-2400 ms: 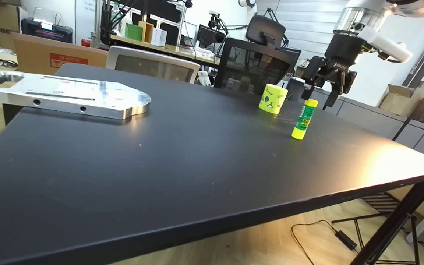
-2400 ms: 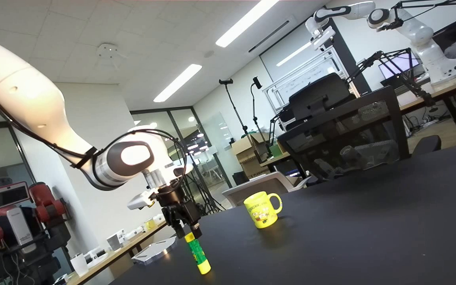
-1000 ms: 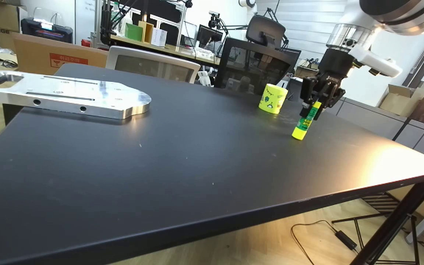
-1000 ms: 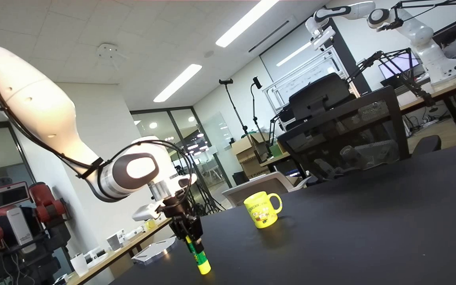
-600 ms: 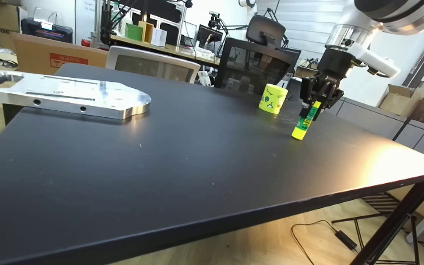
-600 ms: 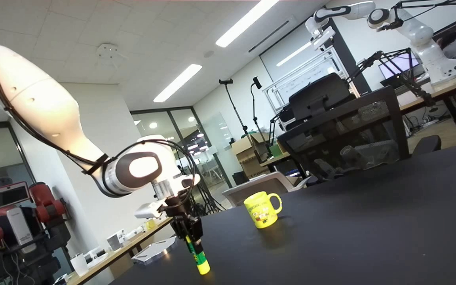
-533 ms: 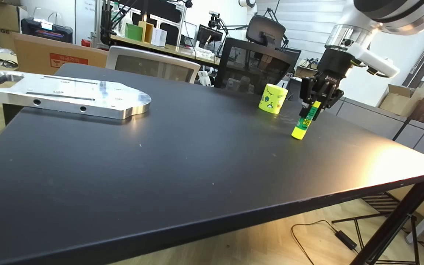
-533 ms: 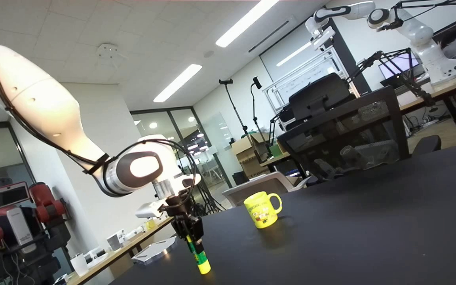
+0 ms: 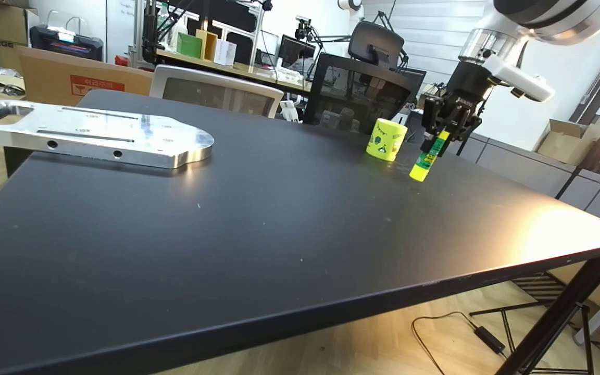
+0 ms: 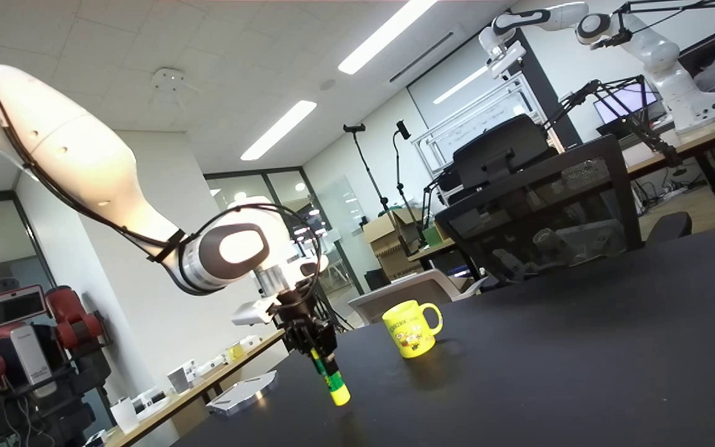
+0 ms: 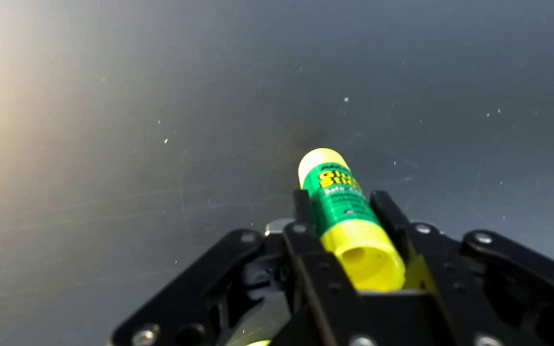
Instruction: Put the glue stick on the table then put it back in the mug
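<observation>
The glue stick [image 9: 427, 160], yellow-ended with a green label, hangs tilted just above the black table [image 9: 258, 224]; a gap shows over its faint reflection in an exterior view. My gripper [image 11: 340, 195] is shut on it, fingers on both sides of the green label, as the wrist view shows. The stick's hollow yellow end faces the palm. In both exterior views the lime-yellow mug [image 9: 386, 139] [image 10: 408, 329] stands upright on the table, a short way from the stick. A yellow sliver at the bottom edge of the wrist view may be the mug; too little shows to tell.
A thick silver metal plate [image 9: 86, 130] lies at the table's far end from the gripper. Office chairs [image 9: 216, 91] [image 10: 537, 211] stand close along one table edge, behind the mug. A bright lamp reflection marks one table corner.
My gripper came down around the standing glue stick and shut on it. Since half a second ago, the stick has risen off the table and shifted slightly toward the mug. The mug has not moved.
</observation>
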You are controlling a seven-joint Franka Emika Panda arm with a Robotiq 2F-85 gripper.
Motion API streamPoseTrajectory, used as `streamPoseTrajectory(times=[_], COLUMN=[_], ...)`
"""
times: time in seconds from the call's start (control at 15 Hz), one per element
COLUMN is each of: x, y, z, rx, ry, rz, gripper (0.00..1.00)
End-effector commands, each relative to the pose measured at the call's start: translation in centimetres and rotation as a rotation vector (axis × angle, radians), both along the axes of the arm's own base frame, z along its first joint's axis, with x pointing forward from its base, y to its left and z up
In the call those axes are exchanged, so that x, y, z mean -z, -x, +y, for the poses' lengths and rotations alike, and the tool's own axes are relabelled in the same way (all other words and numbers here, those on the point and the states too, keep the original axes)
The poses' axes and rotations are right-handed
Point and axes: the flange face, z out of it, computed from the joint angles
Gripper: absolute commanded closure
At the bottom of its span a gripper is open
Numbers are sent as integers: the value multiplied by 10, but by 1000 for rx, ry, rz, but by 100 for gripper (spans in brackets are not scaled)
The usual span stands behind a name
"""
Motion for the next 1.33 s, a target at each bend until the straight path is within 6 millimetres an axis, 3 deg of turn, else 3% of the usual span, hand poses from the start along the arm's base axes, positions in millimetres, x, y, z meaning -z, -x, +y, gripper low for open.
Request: streamPoseTrajectory(times=[0.0, 0.27, 0.47, 0.53, 1.0, 1.07, 1.27], x=[-27, -57, -76, -66, -72, -71, -77], y=[-29, -58, -69, -58, -63, -63, -81], z=[-14, -27, -33, -29, -32, -32, -41], rx=[33, 46, 35, 19, 16, 16, 28], ry=[17, 34, 49, 35, 41, 41, 43], rz=[-47, -99, -105, -112, -110, -109, -107], gripper=[91, 91, 91, 66, 66, 91, 91])
